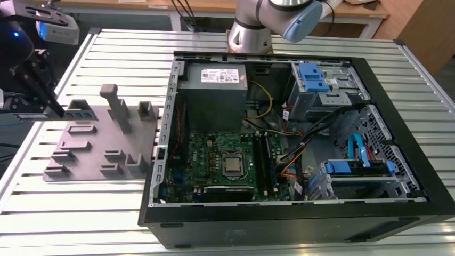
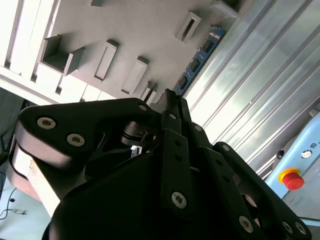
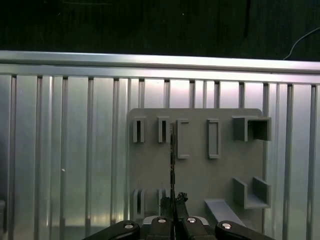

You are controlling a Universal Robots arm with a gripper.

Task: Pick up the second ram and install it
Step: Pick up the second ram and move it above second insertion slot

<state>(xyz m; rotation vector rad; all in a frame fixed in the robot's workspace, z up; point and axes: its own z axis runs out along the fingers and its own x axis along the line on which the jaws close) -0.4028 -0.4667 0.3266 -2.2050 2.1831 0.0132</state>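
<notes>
While gripped, second ram (image 2: 199, 56): pinched between the tips of the end effector (image 3: 173, 201). Blue-green face and dark chips on show in the second wrist view, just a thin edge-on line in the first wrist view.
end effector state: clenched on the board, tips tight on either side of it, nothing else in the grip.
where in the scene: way over at the exterior view's left, above the grey slotted plate (image 1: 99, 146) on the slatted surface (image 1: 78, 213). Looks clear of the plate's slots, though hard to swear to from these angles.
long axis: stretches out past the tips, roughly across them rather than in line, going by both wrist views.
computer case (image 1: 284, 229): lying open at the exterior view's right, well apart from the end effector, motherboard (image 1: 206, 154) facing up.
memory slots (image 1: 269, 160): long dark strips just right of the processor socket (image 1: 233, 164), running near-to-far in the exterior view.
relation that counts: slots lie to the right of the held board, past the plate and over the case's left wall. The board's long axis doesn't yet match those near-to-far strips.
arm: the nearer of two, the other being at the back of the exterior view.
</notes>
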